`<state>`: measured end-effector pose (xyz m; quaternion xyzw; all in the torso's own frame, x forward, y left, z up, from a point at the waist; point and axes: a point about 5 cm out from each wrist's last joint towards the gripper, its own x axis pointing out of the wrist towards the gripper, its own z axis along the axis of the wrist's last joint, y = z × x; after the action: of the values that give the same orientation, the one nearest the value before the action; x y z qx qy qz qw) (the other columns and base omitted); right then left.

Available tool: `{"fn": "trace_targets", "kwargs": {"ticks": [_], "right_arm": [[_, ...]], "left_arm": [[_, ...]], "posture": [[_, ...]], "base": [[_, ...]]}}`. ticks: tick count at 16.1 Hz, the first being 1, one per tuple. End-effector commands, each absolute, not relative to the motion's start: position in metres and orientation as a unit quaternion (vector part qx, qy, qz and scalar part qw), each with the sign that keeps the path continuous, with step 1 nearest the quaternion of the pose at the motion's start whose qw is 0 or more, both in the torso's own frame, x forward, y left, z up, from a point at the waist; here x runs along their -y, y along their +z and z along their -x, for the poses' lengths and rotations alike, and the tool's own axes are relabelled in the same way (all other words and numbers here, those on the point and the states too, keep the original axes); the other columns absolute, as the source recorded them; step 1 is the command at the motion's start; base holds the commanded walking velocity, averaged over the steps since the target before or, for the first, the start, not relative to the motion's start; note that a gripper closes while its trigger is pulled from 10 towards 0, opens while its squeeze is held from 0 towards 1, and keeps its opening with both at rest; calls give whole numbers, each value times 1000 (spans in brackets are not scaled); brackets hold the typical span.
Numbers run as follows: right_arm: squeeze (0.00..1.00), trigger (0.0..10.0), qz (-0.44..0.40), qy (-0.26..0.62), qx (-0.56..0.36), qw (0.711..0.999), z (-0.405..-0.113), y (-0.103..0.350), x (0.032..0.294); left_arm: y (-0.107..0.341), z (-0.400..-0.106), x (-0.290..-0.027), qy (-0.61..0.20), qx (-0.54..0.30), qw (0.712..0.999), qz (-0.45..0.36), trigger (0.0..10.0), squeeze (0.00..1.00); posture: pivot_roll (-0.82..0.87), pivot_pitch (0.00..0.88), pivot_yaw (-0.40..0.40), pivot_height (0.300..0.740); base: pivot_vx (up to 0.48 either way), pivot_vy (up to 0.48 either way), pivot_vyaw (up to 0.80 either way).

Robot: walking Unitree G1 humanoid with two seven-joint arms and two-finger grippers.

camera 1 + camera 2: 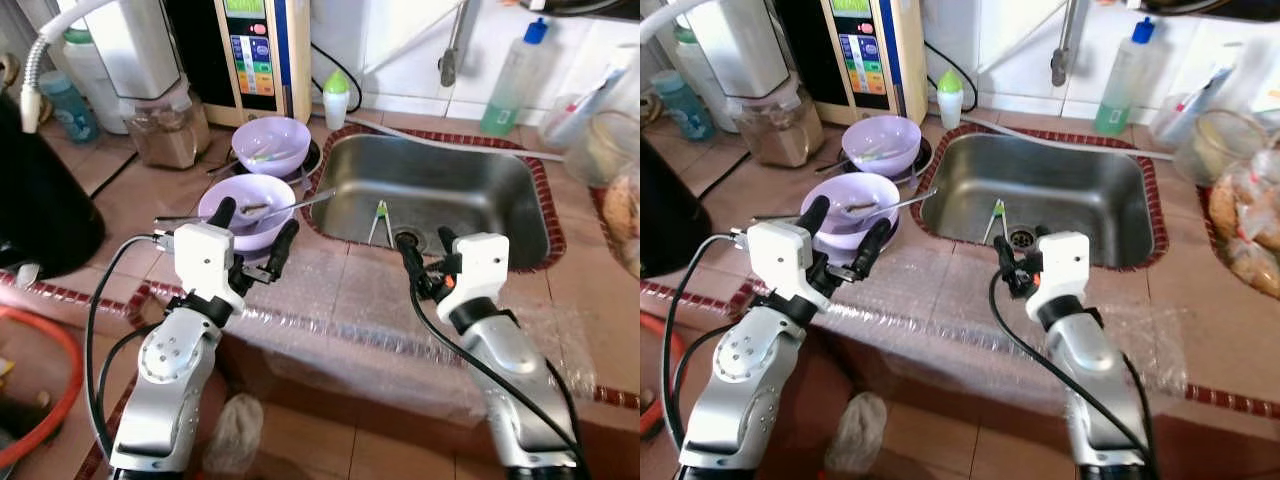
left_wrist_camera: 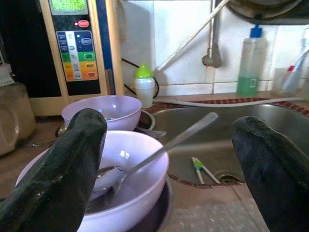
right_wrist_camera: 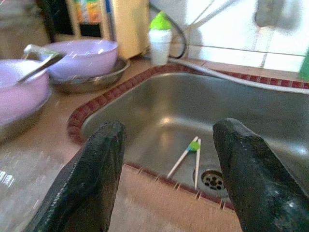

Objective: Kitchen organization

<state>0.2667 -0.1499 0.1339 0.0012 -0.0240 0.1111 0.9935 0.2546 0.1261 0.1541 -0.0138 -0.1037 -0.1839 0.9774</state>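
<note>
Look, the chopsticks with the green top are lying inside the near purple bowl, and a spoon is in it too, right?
Not quite. The chopsticks lie at the bottom of the sink, near the drain, as the right wrist view shows. The spoon is indeed in the near purple bowl.

Chopsticks (image 1: 381, 221) in sink (image 1: 500, 190), bowls (image 1: 250, 205) left.

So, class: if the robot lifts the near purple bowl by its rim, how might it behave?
The near purple bowl looks like thin plastic, so it is probably light and slightly flexible. A long spoon leans out over its rim, so it may slide or tip out. The left gripper is open beside it.
</note>
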Motion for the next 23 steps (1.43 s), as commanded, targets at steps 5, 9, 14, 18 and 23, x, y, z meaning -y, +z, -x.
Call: {"fn": "trace_targets", "kwargs": {"ticks": [5, 9, 14, 18, 23], "right_arm": [[0, 10000, -34, 66, 18, 997, -267, 129, 149], [0, 10000, -46, 60, 21, 997, -269, 131, 149], [0, 10000, -47, 58, 14, 997, -268, 128, 149], [0, 10000, -59, 56, 2, 997, -266, 124, 148], [0, 10000, -67, 54, -24, 996, -263, 113, 145]], "left_arm": [[152, -252, -126, -179, 100, 979, 8, 10000, 0], [151, -251, -125, -182, 97, 978, 8, 10000, 0], [150, -251, -124, -183, 97, 978, 10, 10000, 0], [147, -247, -121, -184, 90, 979, 15, 10000, 0], [142, -241, -126, -174, 84, 981, 14, 10000, 0]], "posture": [[-33, 0, 48, 740], [-32, 0, 43, 740], [-33, 0, 37, 740], [-31, 0, 16, 740], [-23, 0, 14, 740]], "base": [[55, 0, 0], [207, 0, 0], [285, 0, 0], [274, 0, 0], [48, 0, 0]]}}
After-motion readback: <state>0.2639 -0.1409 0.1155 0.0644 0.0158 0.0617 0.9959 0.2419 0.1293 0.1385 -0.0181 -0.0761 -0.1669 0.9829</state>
